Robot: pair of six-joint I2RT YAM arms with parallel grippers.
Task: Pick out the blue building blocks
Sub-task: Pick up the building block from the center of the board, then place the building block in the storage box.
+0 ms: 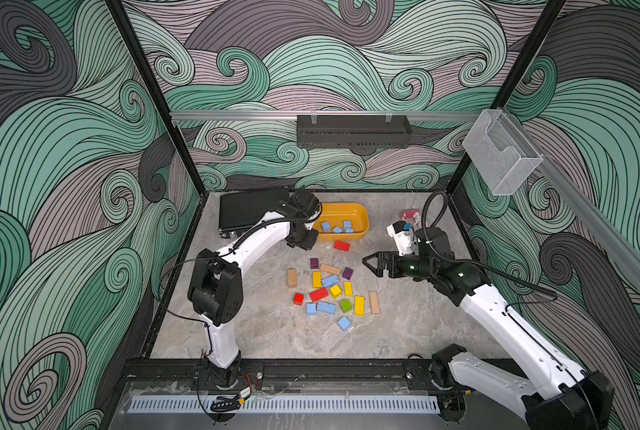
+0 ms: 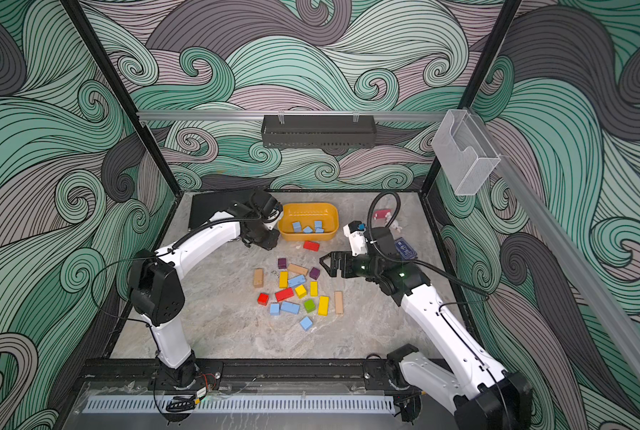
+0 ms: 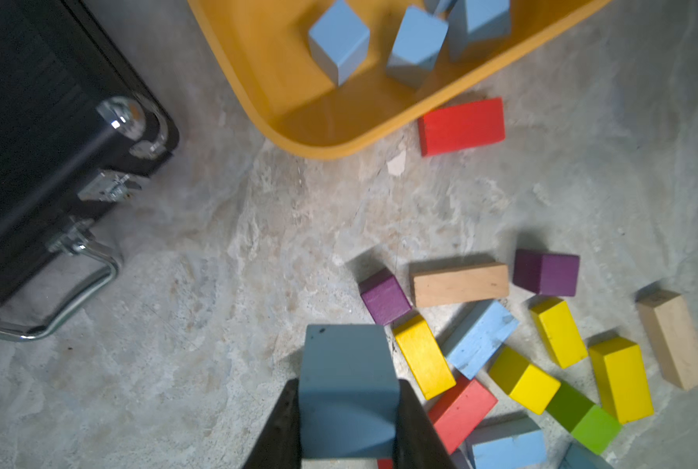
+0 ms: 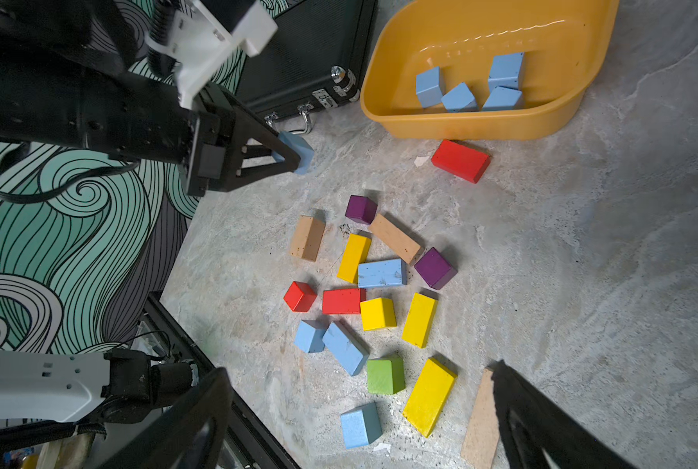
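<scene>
One blue block (image 3: 347, 390) sits clamped in my left gripper (image 4: 288, 156), just short of the tub (image 3: 249, 81), which lies ahead; my right gripper (image 1: 371, 265) hangs open.

Tub (image 1: 363, 217) at mid-frame, loose blocks (image 1: 326, 307) below it on the desk (image 1: 404, 327)
The tub holds 4 blocks (image 1: 325, 226); the case (image 1: 251, 212) lies left of it, the left tool (image 4: 296, 158) between them grips 1 block (image 4: 303, 147), and the right tool (image 1: 371, 267) hangs right of the loose blocks.
</scene>
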